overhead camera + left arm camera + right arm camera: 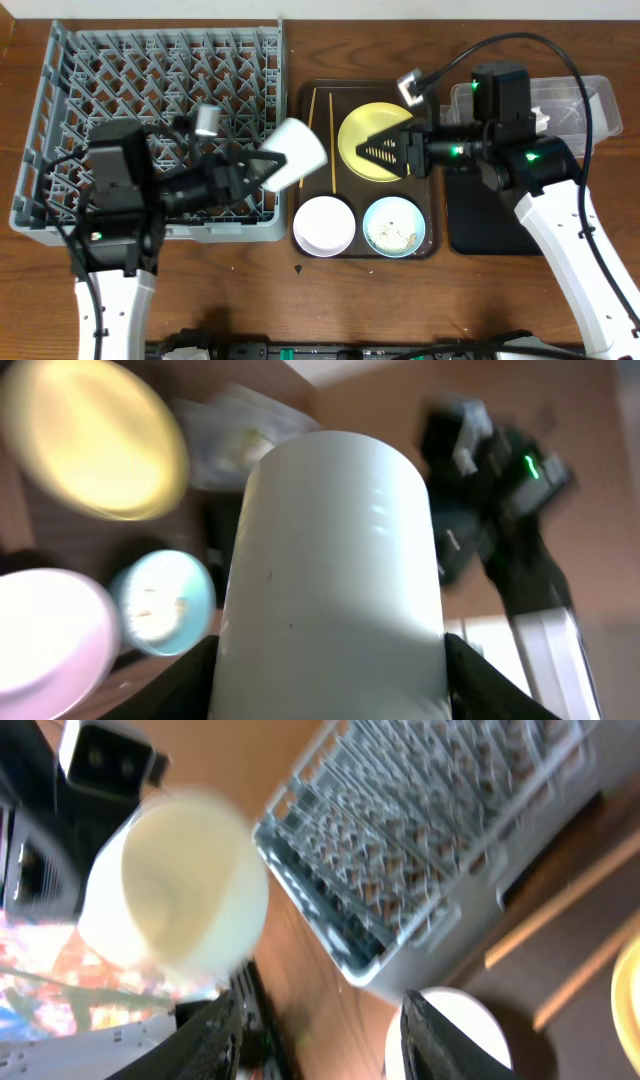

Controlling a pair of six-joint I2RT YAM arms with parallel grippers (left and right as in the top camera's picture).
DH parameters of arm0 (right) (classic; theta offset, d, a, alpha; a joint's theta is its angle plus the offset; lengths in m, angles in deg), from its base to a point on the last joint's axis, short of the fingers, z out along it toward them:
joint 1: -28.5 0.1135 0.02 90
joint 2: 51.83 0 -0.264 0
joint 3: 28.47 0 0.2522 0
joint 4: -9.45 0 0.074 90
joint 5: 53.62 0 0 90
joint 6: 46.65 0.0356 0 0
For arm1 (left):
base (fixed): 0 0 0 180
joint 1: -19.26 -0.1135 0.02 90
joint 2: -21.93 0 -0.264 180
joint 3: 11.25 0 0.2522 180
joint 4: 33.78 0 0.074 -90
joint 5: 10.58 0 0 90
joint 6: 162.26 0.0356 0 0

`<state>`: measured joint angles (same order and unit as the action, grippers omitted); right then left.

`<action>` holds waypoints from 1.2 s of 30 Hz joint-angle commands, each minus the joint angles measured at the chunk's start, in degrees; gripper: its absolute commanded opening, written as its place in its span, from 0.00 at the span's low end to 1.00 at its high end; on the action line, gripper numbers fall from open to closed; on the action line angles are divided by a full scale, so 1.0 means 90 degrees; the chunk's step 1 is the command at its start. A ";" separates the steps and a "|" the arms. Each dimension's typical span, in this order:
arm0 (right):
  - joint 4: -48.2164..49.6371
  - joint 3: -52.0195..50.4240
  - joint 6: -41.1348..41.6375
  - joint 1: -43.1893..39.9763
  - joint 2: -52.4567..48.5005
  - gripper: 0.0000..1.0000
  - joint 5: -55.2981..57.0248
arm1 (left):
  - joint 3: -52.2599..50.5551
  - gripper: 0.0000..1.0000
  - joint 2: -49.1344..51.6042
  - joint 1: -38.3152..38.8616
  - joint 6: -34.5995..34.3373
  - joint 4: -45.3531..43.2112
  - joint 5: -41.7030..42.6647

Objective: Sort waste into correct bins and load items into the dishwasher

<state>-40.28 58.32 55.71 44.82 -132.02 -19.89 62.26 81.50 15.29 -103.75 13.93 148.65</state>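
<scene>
My left gripper [262, 170] is shut on the white cup [297, 152], held tilted at the right edge of the grey dish rack [160, 120]. The cup fills the left wrist view [335, 580] and shows in the right wrist view [175, 885]. My right gripper [385, 150] is open and empty above the yellow plate [372, 125]. The pinkish-white bowl [323, 224], the light blue bowl [394, 225] with whitish scraps and two chopsticks [332, 140] lie on the brown tray [435, 245]. The clear tub [590, 100] and the black tray [480, 210] are at the right.
The right arm covers part of the black tray and the clear tub. The right wrist view shows the rack corner [430, 820], the pinkish-white bowl [450, 1030] and the chopsticks [560, 910]. Bare wooden table lies in front of the rack and trays.
</scene>
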 commanded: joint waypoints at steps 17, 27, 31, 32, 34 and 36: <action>-0.1503 0.0039 -0.0619 0.1375 0.0041 0.61 0.2994 | 0.0146 0.44 0.0959 -0.2110 0.0415 0.2506 -0.7456; -0.1513 0.0039 -0.0619 0.1569 0.0041 0.62 0.2994 | 0.0209 0.80 0.1802 -0.2166 0.0350 0.2341 -0.6504; -0.1549 0.0039 -0.0619 0.1569 0.0041 0.62 0.2997 | 0.0687 0.84 0.1702 -0.2164 0.0355 0.2633 -0.6186; -0.1554 0.0039 -0.0619 0.1569 0.0041 0.62 0.2999 | 0.0855 0.86 0.1668 -0.2164 0.0362 0.2735 -0.6166; -0.1574 0.0039 -0.0568 0.1569 0.0041 0.62 0.3111 | 0.1161 0.86 0.1608 -0.2164 0.0376 0.2953 -0.6166; -0.1579 0.0039 -0.0568 0.1569 0.0041 0.63 0.3113 | 0.1384 0.86 0.1532 -0.2164 0.0542 0.3062 -0.6169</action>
<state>-54.31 58.30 50.73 58.46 -132.02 7.56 71.44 96.72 -3.90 -100.69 40.36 92.17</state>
